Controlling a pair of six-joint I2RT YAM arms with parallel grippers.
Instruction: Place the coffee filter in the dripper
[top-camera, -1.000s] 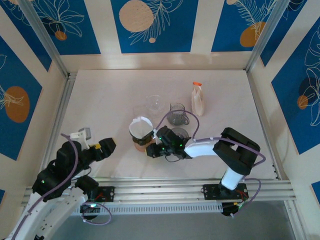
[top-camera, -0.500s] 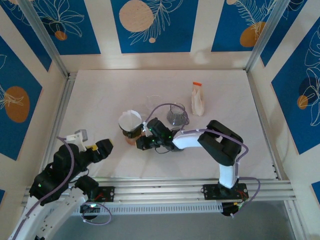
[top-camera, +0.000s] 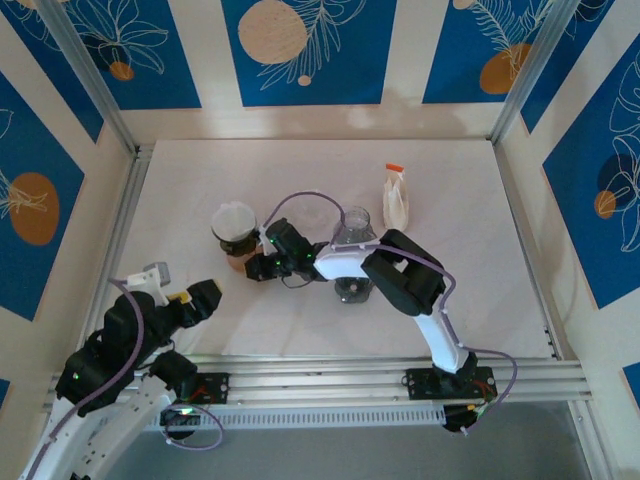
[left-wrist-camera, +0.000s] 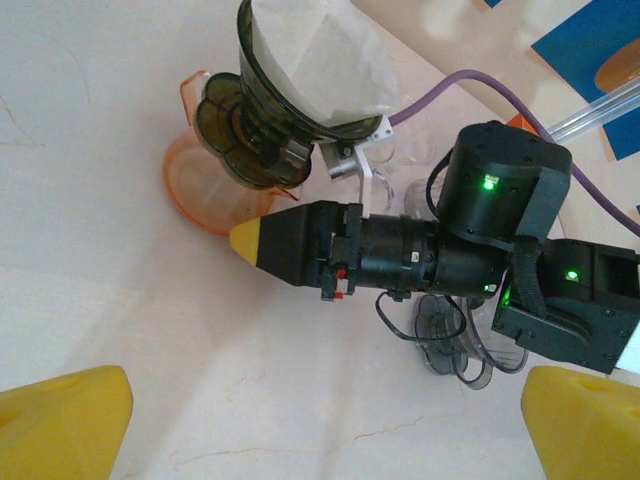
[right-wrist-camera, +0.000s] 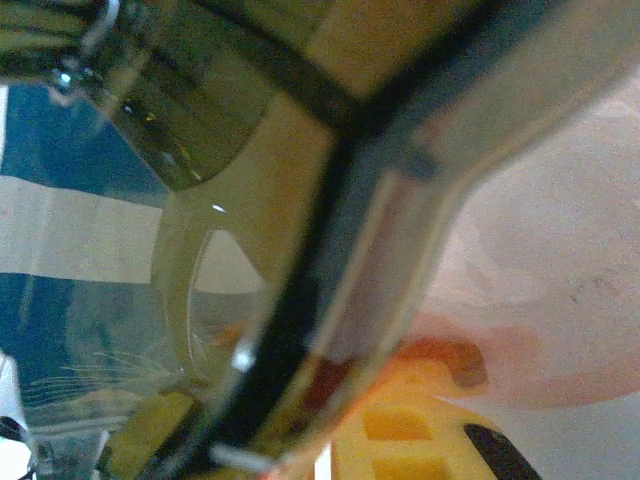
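The right arm reaches low and leftward across the table (top-camera: 480, 290), its end effector (top-camera: 254, 267) pressed together at the dripper's (top-camera: 237, 243) orange base. The filter (top-camera: 233, 217) sits in the dripper. The left arm is folded, its end effector (top-camera: 203, 292) spread.

Two arms in black and white, with yellow on the fingers

The right arm (top-camera: 336, 262) has a smooth white link between bulky black joint housings, and a thin purple cable (top-camera: 298, 200) runs along it in a loose loop. The right gripper (left-wrist-camera: 250, 240) is a black wedge-shaped body that ends in a yellow tip; behind it come a black cylinder with a small red mark, a white bracket (left-wrist-camera: 366, 170) and two green lights (left-wrist-camera: 487, 183) on the housings. The left arm (top-camera: 110, 345) is black in the upper part and white lower down, with a second purple cable (top-camera: 140, 320). The left gripper (left-wrist-camera: 320, 425) has fingertips (left-wrist-camera: 65, 420) like rounded yellow blocks
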